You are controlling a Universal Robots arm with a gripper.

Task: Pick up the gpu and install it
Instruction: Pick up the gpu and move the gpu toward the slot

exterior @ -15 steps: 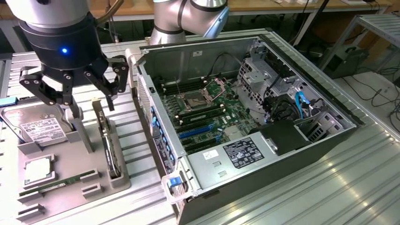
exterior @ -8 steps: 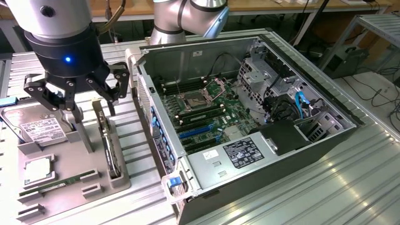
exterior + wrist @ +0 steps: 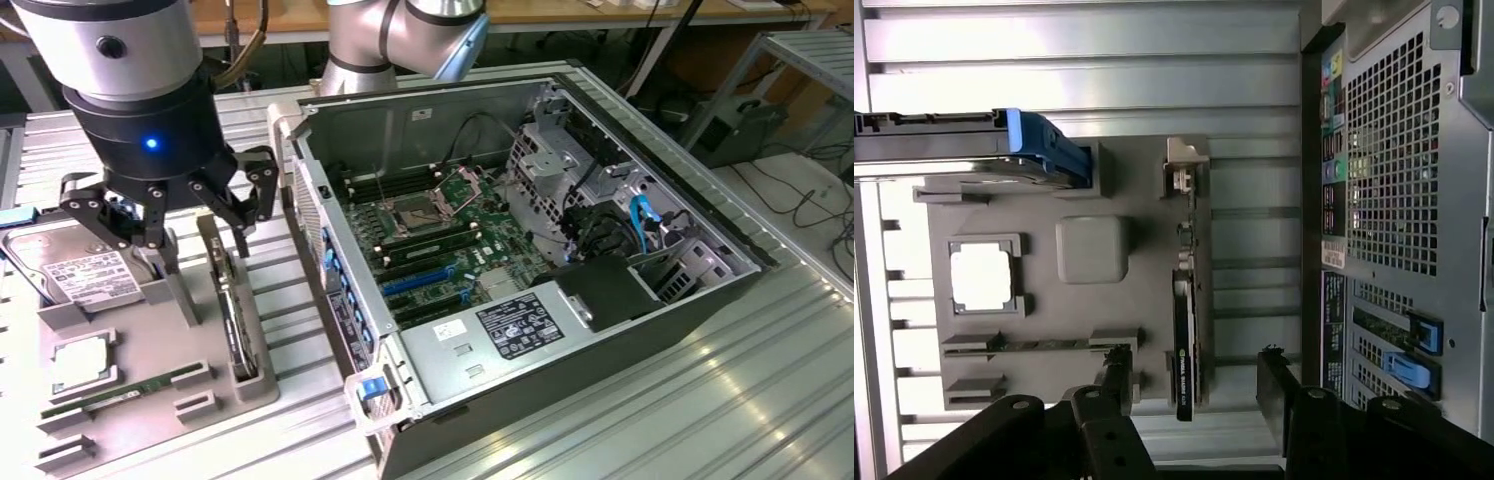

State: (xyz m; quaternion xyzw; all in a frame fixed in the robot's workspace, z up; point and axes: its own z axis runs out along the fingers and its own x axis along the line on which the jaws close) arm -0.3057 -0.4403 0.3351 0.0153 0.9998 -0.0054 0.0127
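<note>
The gpu (image 3: 231, 305) stands on its long edge in a slot of the grey holder tray (image 3: 200, 385), at the exterior view's left. In the wrist view the gpu (image 3: 1183, 350) is a thin dark strip with its pale metal bracket at one end. My gripper (image 3: 174, 225) hangs open just above the card's far end, with nothing between the fingers. In the wrist view my gripper (image 3: 1196, 365) has one dark finger on each side of the card and a gap to it on both sides.
The open PC case (image 3: 534, 250) lies beside the tray, with its motherboard and blue slots exposed. The tray (image 3: 1094, 310) also holds a hard drive (image 3: 80, 275), a CPU (image 3: 83, 355) and a green RAM stick (image 3: 114, 395). Ribbed metal table all around.
</note>
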